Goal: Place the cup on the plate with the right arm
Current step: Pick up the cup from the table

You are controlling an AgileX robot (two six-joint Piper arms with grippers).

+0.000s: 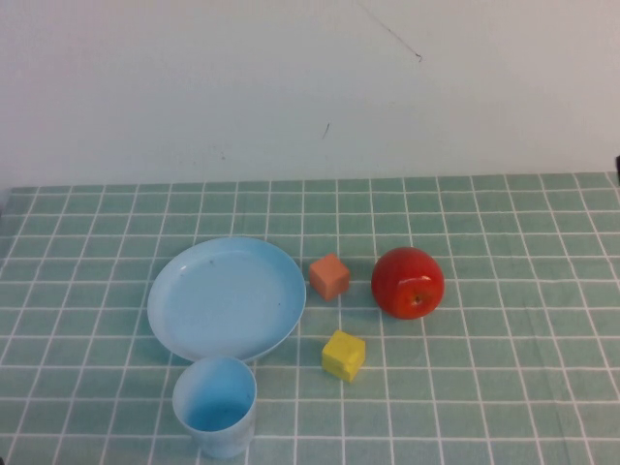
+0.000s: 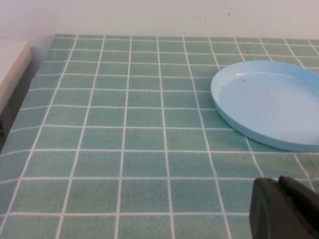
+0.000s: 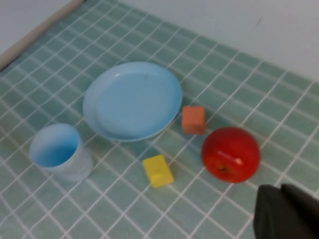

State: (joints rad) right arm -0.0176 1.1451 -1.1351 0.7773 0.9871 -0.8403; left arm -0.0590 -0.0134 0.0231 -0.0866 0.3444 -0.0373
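Observation:
The small light blue cup (image 1: 215,405) stands upright and empty near the table's front edge, just in front of the wide light blue plate (image 1: 227,298). The plate is empty. Neither arm shows in the high view. In the right wrist view, my right gripper (image 3: 279,187) hovers shut and holds nothing. It is well apart from the red apple, the cup (image 3: 60,152) and the plate (image 3: 132,99). In the left wrist view, my left gripper (image 2: 277,179) is shut and empty above the tablecloth, a short way from the plate (image 2: 269,102).
A red apple (image 1: 408,282), an orange cube (image 1: 329,276) and a yellow cube (image 1: 344,356) lie to the right of the plate on the green checked tablecloth (image 1: 504,387). A pale wall (image 1: 310,87) rises behind the table.

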